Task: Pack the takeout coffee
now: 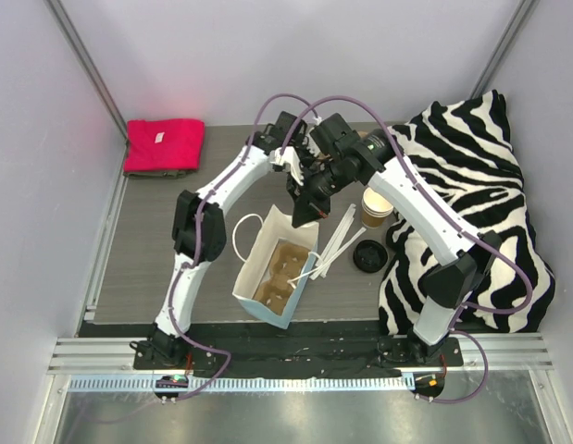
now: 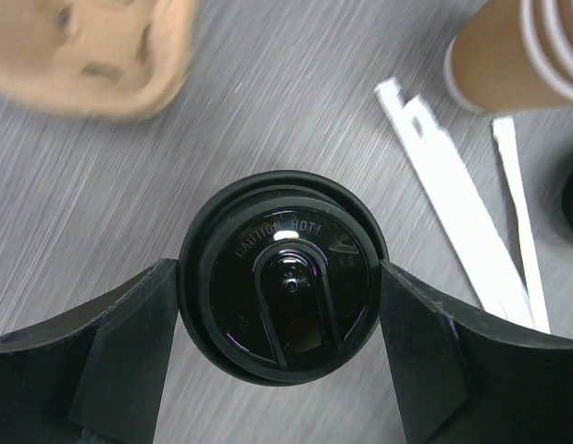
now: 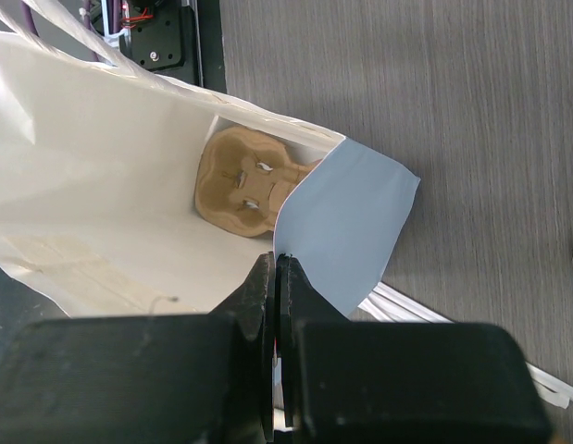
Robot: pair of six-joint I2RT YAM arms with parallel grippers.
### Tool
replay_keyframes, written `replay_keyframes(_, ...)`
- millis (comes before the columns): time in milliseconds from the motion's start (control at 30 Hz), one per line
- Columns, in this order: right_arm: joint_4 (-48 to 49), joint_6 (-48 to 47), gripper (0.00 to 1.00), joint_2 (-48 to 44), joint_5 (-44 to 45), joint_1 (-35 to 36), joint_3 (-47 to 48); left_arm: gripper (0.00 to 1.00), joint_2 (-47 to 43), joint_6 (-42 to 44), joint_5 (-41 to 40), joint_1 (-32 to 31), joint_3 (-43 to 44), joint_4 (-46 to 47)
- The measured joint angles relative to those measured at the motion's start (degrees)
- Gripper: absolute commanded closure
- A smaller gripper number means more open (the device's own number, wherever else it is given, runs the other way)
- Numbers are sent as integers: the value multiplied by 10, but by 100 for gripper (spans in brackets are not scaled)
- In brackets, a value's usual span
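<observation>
The takeout coffee [image 2: 284, 310] sits between the fingers [image 2: 129, 333] of the left gripper [image 2: 279, 291], which is closed on it, each finger pressing the rim of the round black lid from one side. In the left wrist view the cup is seen straight down its long axis: the lid faces the camera, the words "CAUTION HOT!" are readable along its raised edge, and the tan body is hidden beneath. So the cup stands upright, mouth up. Whether its base rests on the grey table [image 2: 267, 111] or hangs just above it, I cannot tell from this angle.

In the top view the cup itself is covered by the two wrists, which meet just beyond the far end of the light blue bag [image 3: 355, 217]. The right gripper [image 3: 277, 277] is pinched fully closed on the bag's upper edge — the blue paper folds outward beside its tips and the white inside is open to view. The brown pulp carrier [image 3: 242, 180] lies at the bottom of the bag.

Near the held cup lie white paper strips [image 2: 453, 203], and past them stands a stack of paper cups [image 1: 377, 208] with no lid — a loose black lid [image 1: 369, 256] lies on the table close by. A zebra-print cloth [image 1: 471, 166] covers the right side.
</observation>
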Motion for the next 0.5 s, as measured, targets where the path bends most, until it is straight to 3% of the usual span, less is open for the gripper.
replay_keyframes(333,-3,-9,99,15,-8,-4,6,57,-166,-2,35,117,-135,-50)
replay_keyframes(500,-4,-10,99,19,-13,-12,6,56,-283,10,56,202,-262,-67)
